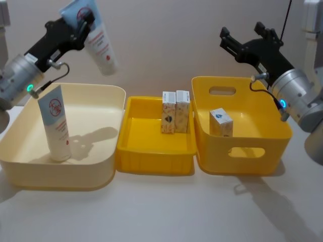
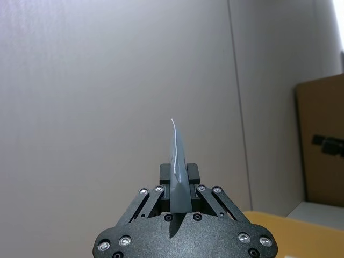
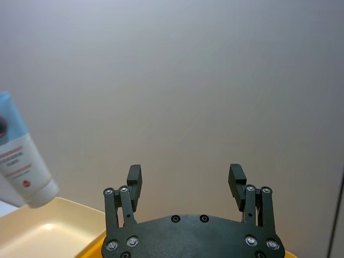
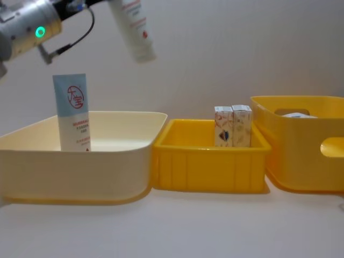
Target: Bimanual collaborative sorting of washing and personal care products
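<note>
Above smooth cream plastic bin (image 1: pixel 103 89) — left gripper (image 1: pixel 82 21) clamps flat crimped end of tilted squeeze tube (image 1: pixel 102 48); right gripper (image 3: pixel 185 180), fingers apart, raised near yellow bin w/ handle slots (image 1: pixel 222 154).

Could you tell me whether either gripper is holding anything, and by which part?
The left gripper holds a squeeze tube by its light blue crimped end, cap hanging down. The right gripper is open and empty.

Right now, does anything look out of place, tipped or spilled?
Nothing stands out. One tube stands upright in the cream bin, two cartons stand together in the tray, one carton in the basket. Left pincer holds a second tube, tilted, in the air; right pincer is open and empty.
</note>
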Motion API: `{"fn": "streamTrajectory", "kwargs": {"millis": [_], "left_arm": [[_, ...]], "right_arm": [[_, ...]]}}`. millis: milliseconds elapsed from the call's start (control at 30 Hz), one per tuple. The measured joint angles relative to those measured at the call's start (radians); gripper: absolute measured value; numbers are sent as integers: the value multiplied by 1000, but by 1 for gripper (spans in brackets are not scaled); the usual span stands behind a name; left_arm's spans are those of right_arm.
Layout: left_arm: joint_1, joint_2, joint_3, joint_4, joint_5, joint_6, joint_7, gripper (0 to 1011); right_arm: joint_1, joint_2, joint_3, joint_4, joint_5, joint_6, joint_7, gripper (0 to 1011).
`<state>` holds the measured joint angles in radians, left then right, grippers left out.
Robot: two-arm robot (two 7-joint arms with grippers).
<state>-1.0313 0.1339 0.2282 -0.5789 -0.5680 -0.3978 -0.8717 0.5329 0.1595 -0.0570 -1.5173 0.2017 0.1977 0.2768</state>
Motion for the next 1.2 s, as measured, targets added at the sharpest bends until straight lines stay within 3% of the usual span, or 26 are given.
{"fn": "streamTrajectory", "kwargs": {"millis": [267, 600, 933, 1200], "left_arm": [[-68, -40, -13, 49, -46, 23, -93, 177], [-80, -49, 10, 12, -44, 66, -108, 178], [-56, -36, 56, -74, 0, 119, -68, 178], [-30, -21, 83, -128, 28, 147, -30, 177]], "right_arm": [[37, 22, -13, 33, 52, -6, 99, 1001], [73, 52, -32, 72, 106, -7, 210, 1001], [79, 82, -71, 91, 76, -47, 225, 1001], [99, 114, -124, 133, 25, -139, 261, 1001]]}}
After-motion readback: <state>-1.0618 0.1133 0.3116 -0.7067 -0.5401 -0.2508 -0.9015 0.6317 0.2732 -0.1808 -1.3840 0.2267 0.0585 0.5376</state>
